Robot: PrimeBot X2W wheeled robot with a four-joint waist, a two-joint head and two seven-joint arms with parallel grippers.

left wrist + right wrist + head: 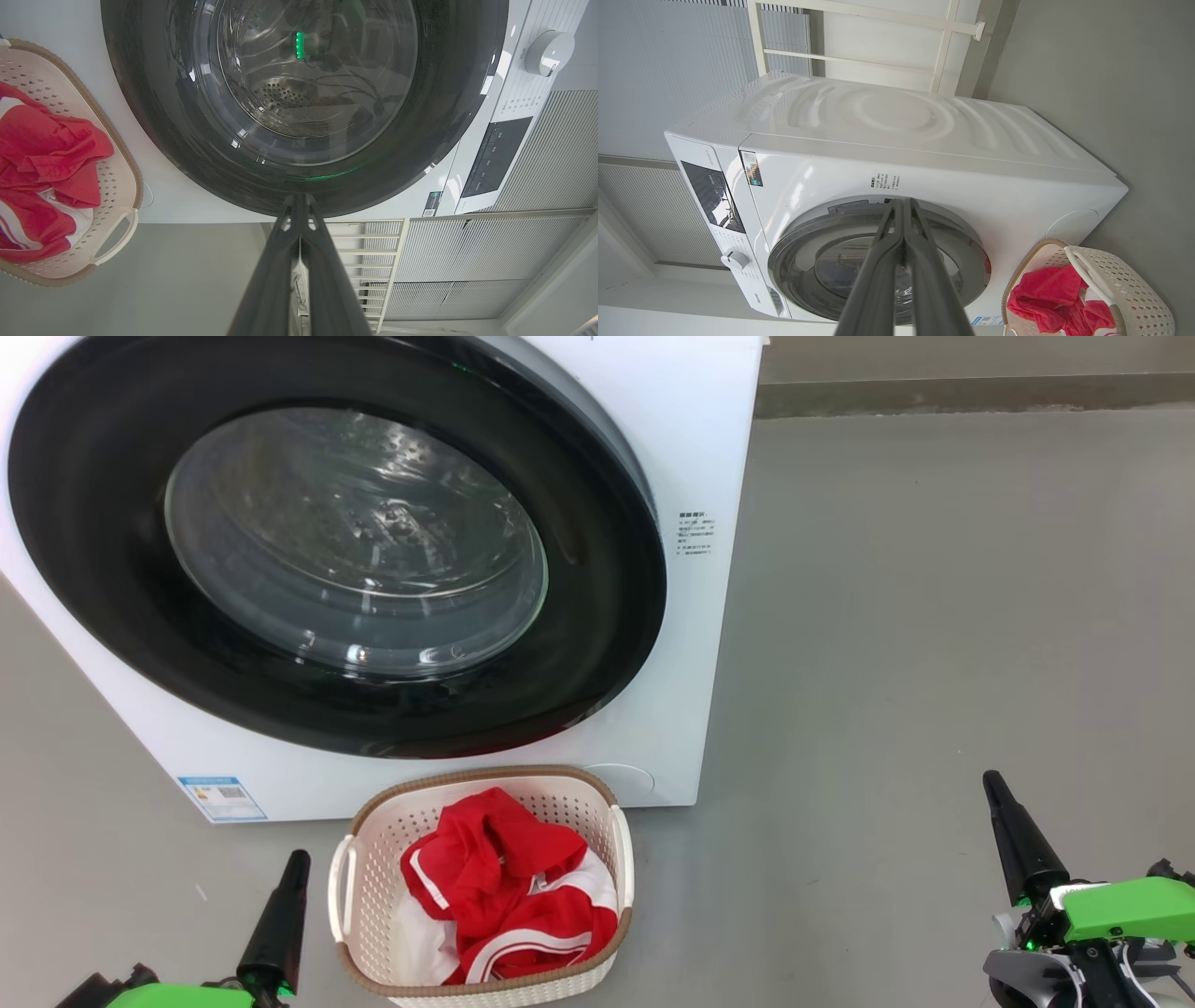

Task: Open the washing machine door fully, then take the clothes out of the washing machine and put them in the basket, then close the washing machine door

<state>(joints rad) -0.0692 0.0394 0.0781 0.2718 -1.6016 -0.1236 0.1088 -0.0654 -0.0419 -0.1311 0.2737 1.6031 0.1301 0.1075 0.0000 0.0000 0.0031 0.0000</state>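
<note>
The washing machine [691, 448] [924, 154] stands on the floor with its door [336, 541] [303, 93] [878, 270] closed flat against the front. Through the glass the steel drum looks bare. The basket [373, 859] [117, 182] [1125, 280] sits on the floor just in front of the machine. Red and white clothes [509, 896] [42, 158] [1045, 298] lie heaped inside it. My left gripper [297, 861] [299, 205] is shut and empty, left of the basket. My right gripper [991, 782] [902, 205] is shut and empty, far right of the basket.
Grey floor [934, 616] stretches to the right of the machine. A blue label [222, 798] is on the machine's lower front. The control panel and dial [549, 51] sit at the machine's top. Ribbed wall panels [467, 261] and a pale frame stand behind it.
</note>
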